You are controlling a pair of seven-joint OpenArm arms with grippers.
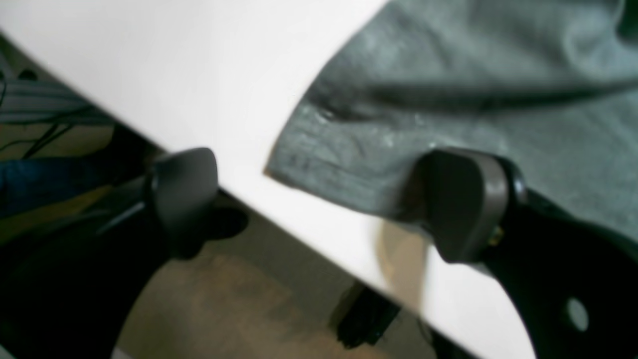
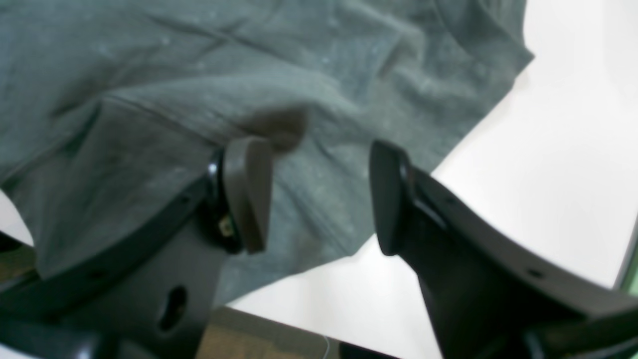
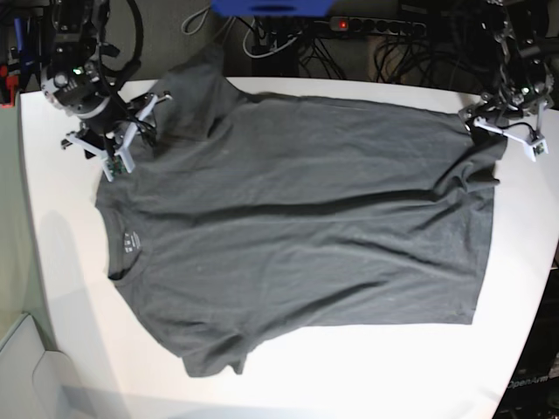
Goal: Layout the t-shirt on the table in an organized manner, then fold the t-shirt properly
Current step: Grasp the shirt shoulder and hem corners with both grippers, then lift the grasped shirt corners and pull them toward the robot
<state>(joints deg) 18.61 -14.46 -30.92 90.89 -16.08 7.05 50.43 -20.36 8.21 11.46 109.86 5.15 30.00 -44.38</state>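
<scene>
Now shirt: we see t-shirt [image 3: 297, 218] spread flat on counter [image 3: 70, 288], ready for folding.
Claws: left claw [image 1: 319, 199] and right claw [image 2: 319, 194] both released, straddling far corners.

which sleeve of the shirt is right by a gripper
The far sleeve, beside the right gripper; the near sleeve has no gripper close.

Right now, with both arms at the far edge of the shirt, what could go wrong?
1. The t-shirt sleeve hangs over the far edge of the table; a pull could drag it off.
2. The left gripper straddles that edge, one finger off the table, so closing may miss the hem.
3. Wrinkles near the hem could get folded in.
</scene>
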